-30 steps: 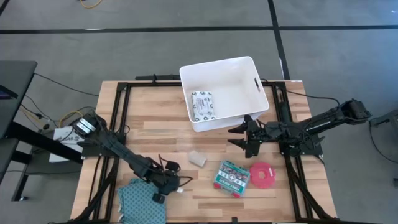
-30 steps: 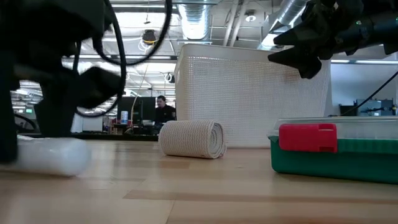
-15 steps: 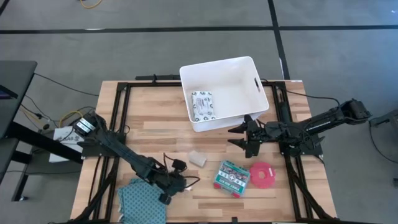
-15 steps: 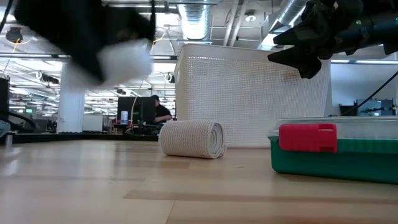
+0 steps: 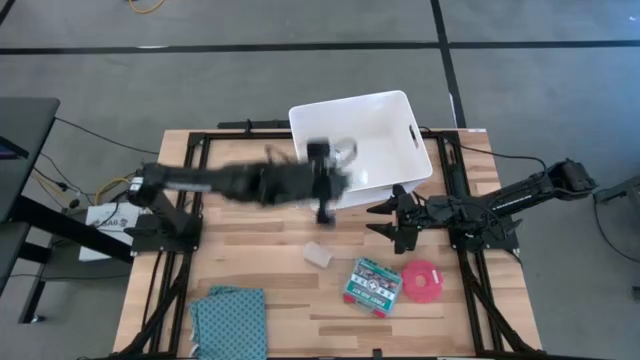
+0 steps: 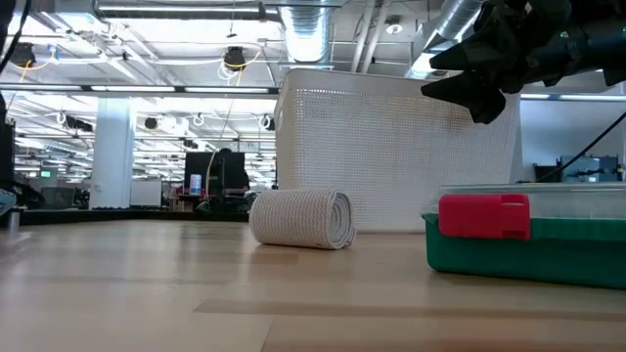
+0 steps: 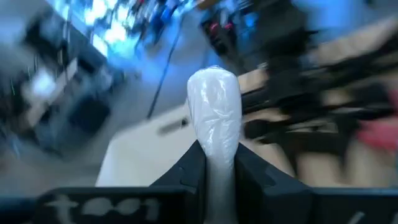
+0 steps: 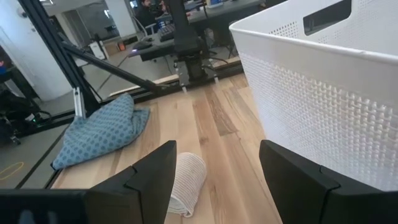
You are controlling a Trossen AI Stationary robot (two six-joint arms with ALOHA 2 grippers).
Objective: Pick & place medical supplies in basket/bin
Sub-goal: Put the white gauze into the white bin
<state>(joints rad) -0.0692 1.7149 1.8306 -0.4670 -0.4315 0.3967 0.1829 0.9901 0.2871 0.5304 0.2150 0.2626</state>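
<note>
The left gripper (image 5: 322,178), fingers clamped on the small white roll (image 7: 214,118), sits at upper centre of the high view over the white tub's (image 5: 405,165) near-left rim, so the drop lies just ahead.

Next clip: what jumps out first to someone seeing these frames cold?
The left arm stretches across the table to the big white bin at the far edge, its left gripper shut on a small white wrapped roll. The right gripper waits open beside the bin's near right corner. A beige bandage roll, a green box and a pink disc lie on the table.
</note>
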